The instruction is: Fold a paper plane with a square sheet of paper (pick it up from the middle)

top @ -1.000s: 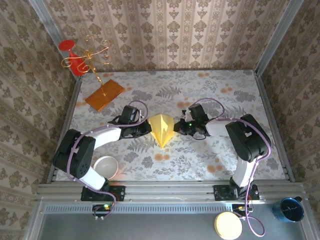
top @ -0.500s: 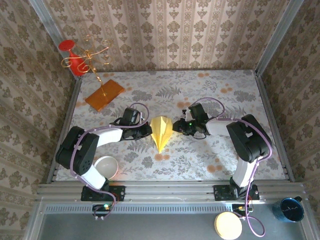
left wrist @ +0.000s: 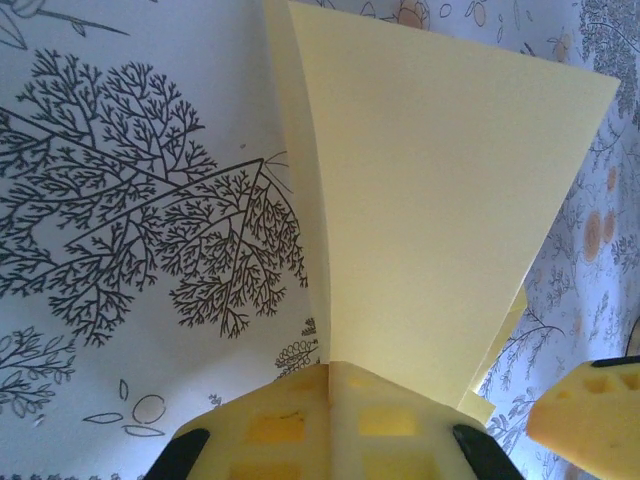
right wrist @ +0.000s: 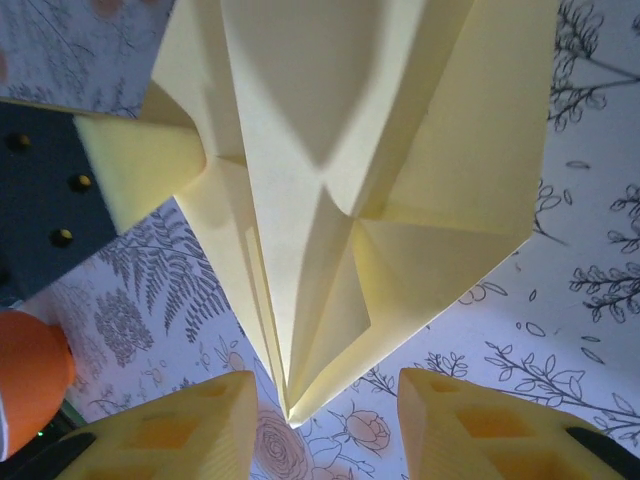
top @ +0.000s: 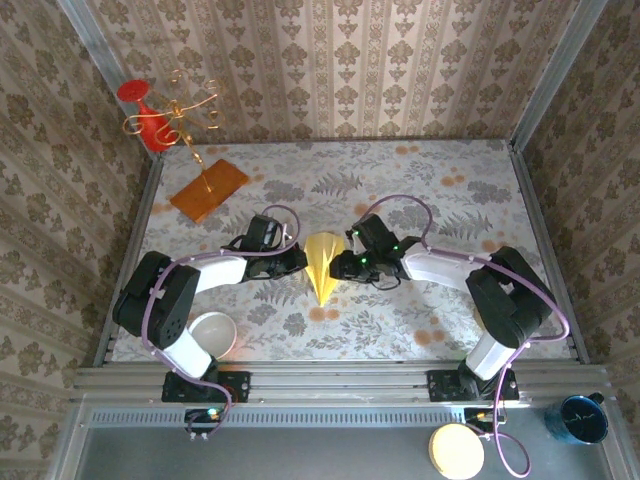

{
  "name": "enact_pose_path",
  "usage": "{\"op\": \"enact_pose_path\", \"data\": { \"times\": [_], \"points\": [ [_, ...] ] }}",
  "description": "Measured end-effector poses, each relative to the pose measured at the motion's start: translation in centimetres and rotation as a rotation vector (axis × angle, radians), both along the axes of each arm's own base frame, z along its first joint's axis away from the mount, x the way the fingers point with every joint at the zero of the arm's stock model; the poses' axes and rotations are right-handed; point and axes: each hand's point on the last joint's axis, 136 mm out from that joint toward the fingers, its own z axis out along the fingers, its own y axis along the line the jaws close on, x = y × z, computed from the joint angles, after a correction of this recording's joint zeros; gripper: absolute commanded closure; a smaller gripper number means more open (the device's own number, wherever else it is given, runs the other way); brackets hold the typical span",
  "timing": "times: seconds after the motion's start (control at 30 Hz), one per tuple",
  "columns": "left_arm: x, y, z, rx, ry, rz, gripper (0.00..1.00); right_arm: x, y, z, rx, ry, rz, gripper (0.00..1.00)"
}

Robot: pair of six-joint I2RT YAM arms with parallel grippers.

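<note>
The pale-yellow paper plane (top: pixel 322 265) lies mid-table, folded narrow, its sharp point toward the near edge. My left gripper (top: pixel 297 259) is at its left flank. In the left wrist view the two fingers meet around (left wrist: pixel 335 378), shut on a raised flap of the paper plane (left wrist: pixel 430 200). My right gripper (top: pixel 339 266) is against the plane's right side. In the right wrist view it (right wrist: pixel 320 425) is open, and the tip of the paper plane (right wrist: pixel 330 150) hangs between its fingers (right wrist: pixel 170 430) without touching them.
An orange board with a gold wire stand (top: pixel 208 188) sits at the back left beside a red object (top: pixel 140 112). A white bowl (top: pixel 212 334) stands by the left arm's base. A blue cup (top: pixel 582 418) and a pale disc (top: pixel 456 450) lie off the table's front.
The right gripper has slid left up to the plane. The paper has been squeezed from a wide kite into a narrower dart, while the left gripper has kept its hold.
</note>
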Motion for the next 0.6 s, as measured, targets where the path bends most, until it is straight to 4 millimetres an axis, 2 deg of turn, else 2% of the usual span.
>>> {"op": "enact_pose_path", "data": {
  "times": [0.13, 0.4, 0.6],
  "points": [
    [0.0, -0.1, 0.1, -0.004, 0.0, -0.002, 0.98, 0.1, 0.8, -0.7, -0.011, 0.014, 0.015, 0.6],
    [-0.1, -0.2, 0.1, -0.009, 0.002, -0.007, 0.98, 1.0, 2.3, -0.9, -0.008, 0.014, 0.031, 0.59],
    [-0.1, -0.2, 0.1, -0.012, 0.003, -0.009, 0.98, 0.4, 3.1, -1.7, -0.023, 0.031, 0.052, 0.57]
  ]
}}
